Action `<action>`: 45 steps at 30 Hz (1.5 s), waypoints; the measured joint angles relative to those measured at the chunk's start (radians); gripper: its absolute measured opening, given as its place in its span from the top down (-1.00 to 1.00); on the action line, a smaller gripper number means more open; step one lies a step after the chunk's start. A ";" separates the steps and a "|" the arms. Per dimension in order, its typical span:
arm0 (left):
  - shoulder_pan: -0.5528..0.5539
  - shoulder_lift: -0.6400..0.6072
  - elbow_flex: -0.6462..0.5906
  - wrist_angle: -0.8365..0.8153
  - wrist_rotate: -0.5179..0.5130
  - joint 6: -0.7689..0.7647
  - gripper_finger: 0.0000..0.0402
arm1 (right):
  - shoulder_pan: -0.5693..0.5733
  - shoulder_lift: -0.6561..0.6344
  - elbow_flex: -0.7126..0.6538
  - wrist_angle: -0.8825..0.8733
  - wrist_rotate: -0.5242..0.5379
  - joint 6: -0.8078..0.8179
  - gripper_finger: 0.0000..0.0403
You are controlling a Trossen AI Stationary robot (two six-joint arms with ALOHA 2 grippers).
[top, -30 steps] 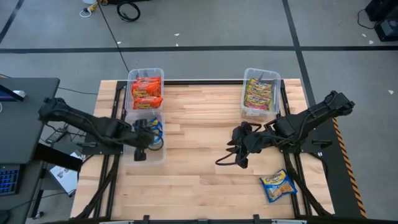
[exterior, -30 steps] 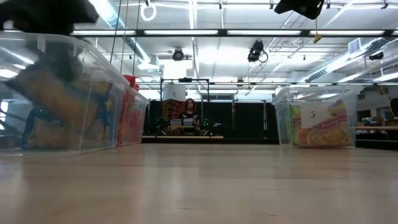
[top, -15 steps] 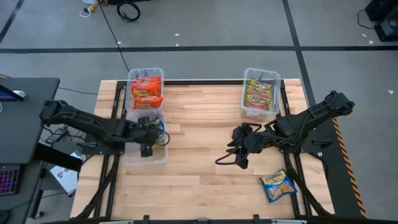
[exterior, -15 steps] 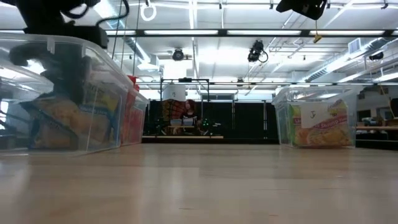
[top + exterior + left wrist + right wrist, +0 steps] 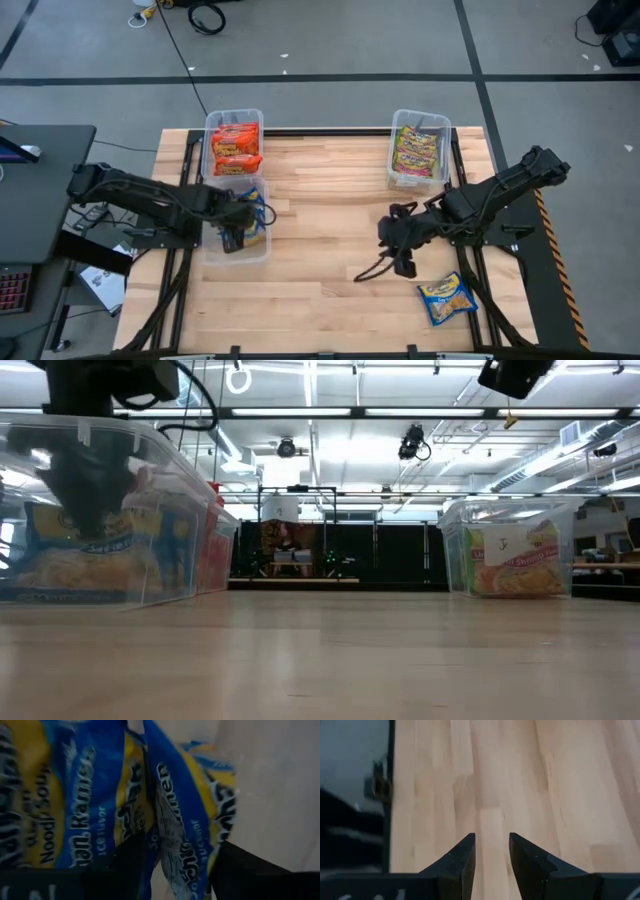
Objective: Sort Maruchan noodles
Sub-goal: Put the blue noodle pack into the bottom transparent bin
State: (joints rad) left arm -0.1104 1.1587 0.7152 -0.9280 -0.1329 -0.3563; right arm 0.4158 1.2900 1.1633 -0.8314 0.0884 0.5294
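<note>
Left gripper [image 5: 240, 222] stands in the clear plastic bin [image 5: 212, 250] at the wooden table's [image 5: 320, 240] left edge, fingers [image 5: 245, 870] parted over blue-and-yellow crinkly ramen packets [image 5: 95, 805], gripping none.

One flat blue-and-yellow packet [image 5: 446, 297] lies loose near the table's front right corner; the right gripper [image 5: 398, 262] hangs just beside it, fingers [image 5: 465, 857] narrowly apart and empty. It looks light, slippery and brittle inside, best pinched by an edge. Only the high view shows this packet; only the left wrist view shows the parted fingers.
</note>
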 joint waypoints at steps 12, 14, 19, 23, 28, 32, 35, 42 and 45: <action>0.000 0.000 0.228 -0.140 0.027 -0.052 0.00 | 0.184 0.000 -0.080 -0.055 -0.101 0.067 0.03; 0.000 0.000 0.277 -0.157 0.047 -0.060 0.00 | 0.226 0.000 -0.098 -0.053 -0.115 0.104 -0.09; 0.000 0.000 0.374 -0.060 -0.010 -0.129 0.00 | 0.265 0.000 -0.181 -0.051 -0.296 0.214 -0.26; 0.000 -0.001 0.400 0.140 -0.098 -0.161 0.00 | 0.264 0.000 -0.292 -0.036 -0.439 0.298 -0.21; 0.000 0.000 0.400 0.322 -0.113 -0.222 0.03 | 0.263 0.000 -0.425 0.015 -0.521 0.395 -0.14; -0.001 0.000 0.400 0.317 -0.118 -0.316 0.10 | 0.265 -0.003 -0.480 0.014 -0.579 0.386 -0.13; -0.017 0.000 0.400 0.272 -0.119 -0.376 0.12 | 0.285 -0.020 -0.493 0.004 -0.615 0.370 -0.13; -0.061 0.023 0.399 0.249 -0.143 -0.400 0.12 | 0.341 -0.032 -0.507 -0.034 -0.407 0.277 -0.13; -0.062 0.038 0.400 0.250 -0.144 -0.412 0.12 | 0.352 -0.032 -0.515 -0.008 -0.323 0.195 -0.11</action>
State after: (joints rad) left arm -0.1722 1.1969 1.1148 -0.6780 -0.2774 -0.7678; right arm 0.7679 1.2583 0.6487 -0.8396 -0.2345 0.7244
